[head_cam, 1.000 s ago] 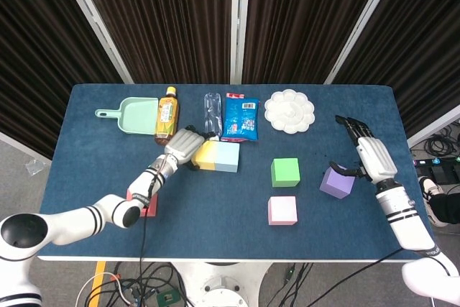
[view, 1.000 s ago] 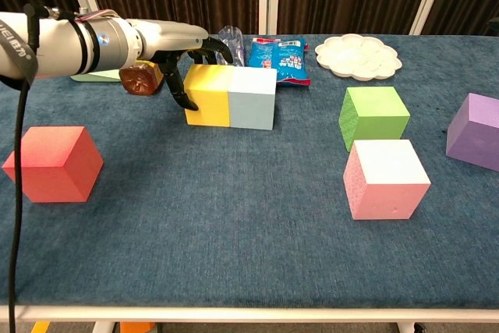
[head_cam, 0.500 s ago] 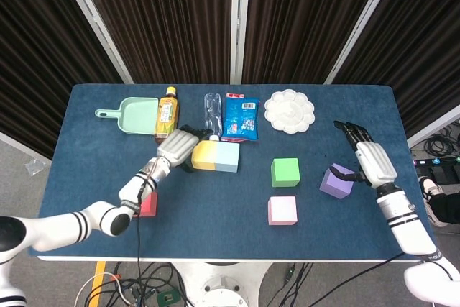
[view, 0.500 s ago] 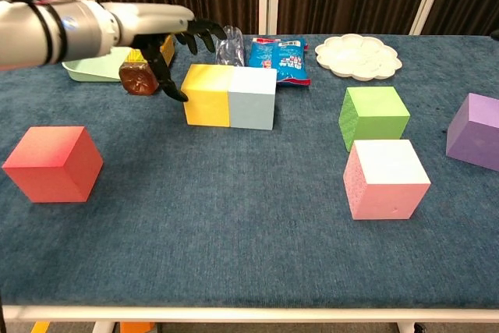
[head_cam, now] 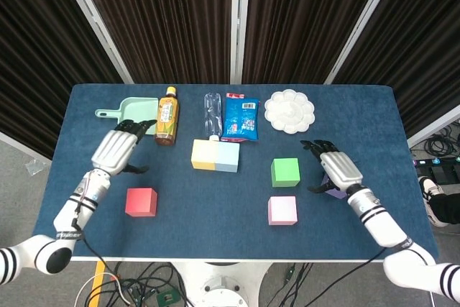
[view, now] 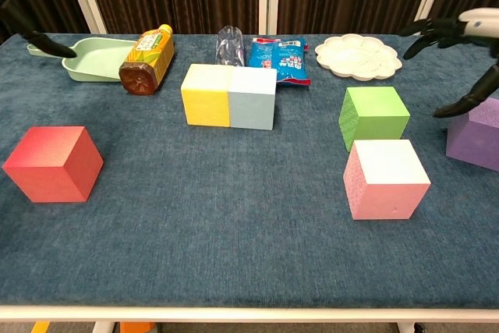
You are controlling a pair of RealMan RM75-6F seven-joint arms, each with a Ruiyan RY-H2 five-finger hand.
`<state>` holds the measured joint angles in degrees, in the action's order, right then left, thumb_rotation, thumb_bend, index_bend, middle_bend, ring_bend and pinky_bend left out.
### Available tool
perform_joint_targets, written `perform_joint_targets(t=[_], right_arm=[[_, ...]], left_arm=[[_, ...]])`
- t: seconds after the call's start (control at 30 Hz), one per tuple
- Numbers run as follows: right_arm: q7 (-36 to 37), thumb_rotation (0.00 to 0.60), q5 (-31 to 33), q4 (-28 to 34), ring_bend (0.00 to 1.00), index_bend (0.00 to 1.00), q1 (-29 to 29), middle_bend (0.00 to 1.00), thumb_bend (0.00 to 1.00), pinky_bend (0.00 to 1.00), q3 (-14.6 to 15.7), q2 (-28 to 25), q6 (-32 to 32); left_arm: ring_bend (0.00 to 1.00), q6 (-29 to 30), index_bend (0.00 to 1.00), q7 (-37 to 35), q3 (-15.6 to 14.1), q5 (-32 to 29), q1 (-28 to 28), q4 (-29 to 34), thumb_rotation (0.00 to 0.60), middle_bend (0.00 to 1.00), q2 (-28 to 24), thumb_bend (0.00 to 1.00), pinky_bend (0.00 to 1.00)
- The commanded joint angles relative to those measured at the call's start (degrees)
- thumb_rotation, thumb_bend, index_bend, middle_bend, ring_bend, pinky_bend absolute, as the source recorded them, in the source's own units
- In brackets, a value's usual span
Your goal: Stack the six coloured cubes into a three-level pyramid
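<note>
Dark curtains hang behind the blue table (head_cam: pixel 237 192). Over its left side the left hand (head_cam: pixel 115 150) hovers with fingers spread wide, holding nothing, the red cube (head_cam: pixel 141 201) near the front edge just beside it. The right hand (head_cam: pixel 336 168) is spread wide too, over the purple cube (view: pixel 474 132) by the right edge; whether they touch I cannot tell. Close by sit the green cube (head_cam: pixel 285 172) and, nearer the front, the pink cube (head_cam: pixel 282 210). Mid-table the yellow cube (head_cam: pixel 203 154) touches the light blue cube (head_cam: pixel 227 157).
</note>
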<state>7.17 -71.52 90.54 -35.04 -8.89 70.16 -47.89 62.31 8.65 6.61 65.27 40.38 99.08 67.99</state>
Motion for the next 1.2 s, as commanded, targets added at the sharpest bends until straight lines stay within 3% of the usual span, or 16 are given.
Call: perform_joint_targets(t=[0.03,0.37,0.47,0.6,0.7,1.2], right_arm=[[-2.58,0.600,2.07,-1.59,0.00,0.00,-1.36,0.15,0.04,0.00,-0.01,2.95,0.81],[-5.44,0.600,4.15,-7.42,0.00,0.00,-2.77,0.19,0.09,0.00,-0.20,11.15,0.04],[-4.87,0.600,3.95,-9.07,0.00,0.00,-3.30,0.24,0.12,0.00,-0.57,12.95,0.15],[-4.23,0.600,3.76,-10.08,0.02,0.00,-3.89,0.35,0.23,0.00,-1.47,14.56,-0.29],[-4.24,0.600,4.51,-9.72,0.04,0.00,-4.39,0.37,0.24,0.00,-2.96,15.35,-1.23],[-15.58,0.600,19.37,-9.24,0.05,0.00,-12.06,0.36,0.24,0.00,-8.24,20.72,1.13]], left_arm=[[0.19,0.72,0.09,-1.45,-0.71,1.44,-1.48,0.77,0.600,0.14,-0.98,0.09,0.14],[0.19,-0.39,0.09,-5.34,-0.80,4.07,-3.43,-0.07,0.600,0.14,-1.98,0.09,0.14],[0.19,-0.48,0.09,-6.22,-0.52,4.57,-3.79,-0.26,0.600,0.14,-2.02,0.09,0.14],[0.19,-0.52,0.09,-7.22,-0.21,5.15,-4.29,-0.33,0.600,0.14,-2.22,0.09,0.14],[0.19,-0.67,0.09,-7.75,0.08,5.35,-4.57,-0.54,0.600,0.14,-2.43,0.09,0.14],[0.19,-0.30,0.09,-8.45,0.86,6.16,-6.19,0.12,0.600,0.14,-3.20,0.09,0.14]])
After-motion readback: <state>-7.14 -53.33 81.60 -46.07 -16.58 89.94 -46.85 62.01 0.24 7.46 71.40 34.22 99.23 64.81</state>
